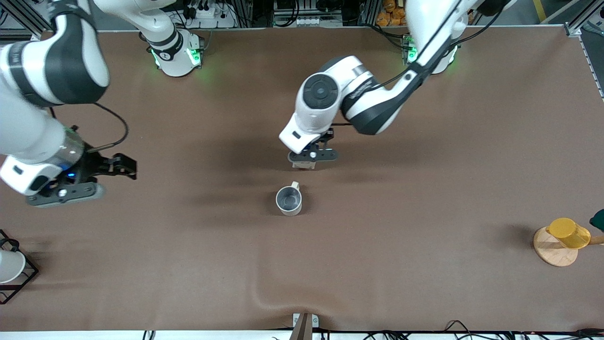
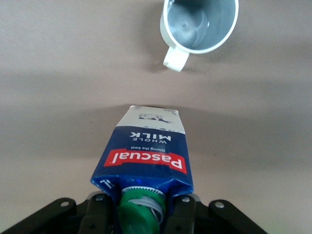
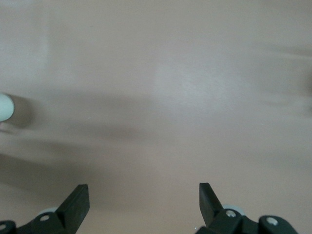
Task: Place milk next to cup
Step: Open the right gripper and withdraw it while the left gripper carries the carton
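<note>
The left end effector point(image 2: 144, 207) is clamped on the top of the milk point(image 2: 144, 156), fingers point(image 2: 180, 214) on either side of the green cap point(image 2: 142, 207), over the middle of the bench point(image 1: 424, 212). The carton's white base points toward the cup point(image 1: 289, 200), which stands upright on the bench just nearer the front camera, apart from the carton. The right end effector point(image 3: 144, 202) moves with fingers spread apart over bare bench at the right arm's end. A yellow cup point(image 1: 568, 233) lies on a wooden disc point(image 1: 554, 252) at the left arm's end.

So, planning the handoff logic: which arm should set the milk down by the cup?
Left. The left gripper already grips the milk near the cup; the right gripper is open over bare table.
</note>
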Available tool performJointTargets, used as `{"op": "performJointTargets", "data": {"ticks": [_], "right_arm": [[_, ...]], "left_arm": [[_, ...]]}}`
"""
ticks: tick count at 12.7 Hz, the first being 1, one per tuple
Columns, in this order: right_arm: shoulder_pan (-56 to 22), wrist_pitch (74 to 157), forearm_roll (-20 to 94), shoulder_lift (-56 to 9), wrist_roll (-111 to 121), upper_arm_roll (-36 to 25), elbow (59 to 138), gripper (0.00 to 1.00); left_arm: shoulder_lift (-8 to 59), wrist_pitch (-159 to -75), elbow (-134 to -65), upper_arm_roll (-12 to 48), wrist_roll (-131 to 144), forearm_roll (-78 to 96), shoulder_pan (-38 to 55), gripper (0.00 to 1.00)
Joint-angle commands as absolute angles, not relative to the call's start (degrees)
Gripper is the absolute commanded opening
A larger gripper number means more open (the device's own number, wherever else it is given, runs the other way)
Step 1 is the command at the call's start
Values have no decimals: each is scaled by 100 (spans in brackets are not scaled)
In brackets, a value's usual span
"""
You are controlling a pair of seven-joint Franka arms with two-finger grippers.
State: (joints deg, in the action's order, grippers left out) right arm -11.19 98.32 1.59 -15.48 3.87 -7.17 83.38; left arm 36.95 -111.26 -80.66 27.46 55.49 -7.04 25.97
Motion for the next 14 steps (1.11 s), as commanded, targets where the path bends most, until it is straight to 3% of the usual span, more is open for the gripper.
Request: {"op": "performJointTargets", "data": {"ticks": [1,10,14], "right_arm": [[-731,9870,439,-1468,316,-606,8446,100],[-344,9932,475,-1512,316,-607,8455,100],[96,9494,466,-1048,877,-607,8543,100]], "left_arm": [[3832,-11048,-7734,2514,5906,-861,2988,38],[4061,-11531,-7734,2443,6311,-905,3137,39],[4078,-11523,-7752,2356,6319,-949,3207,40]]}}
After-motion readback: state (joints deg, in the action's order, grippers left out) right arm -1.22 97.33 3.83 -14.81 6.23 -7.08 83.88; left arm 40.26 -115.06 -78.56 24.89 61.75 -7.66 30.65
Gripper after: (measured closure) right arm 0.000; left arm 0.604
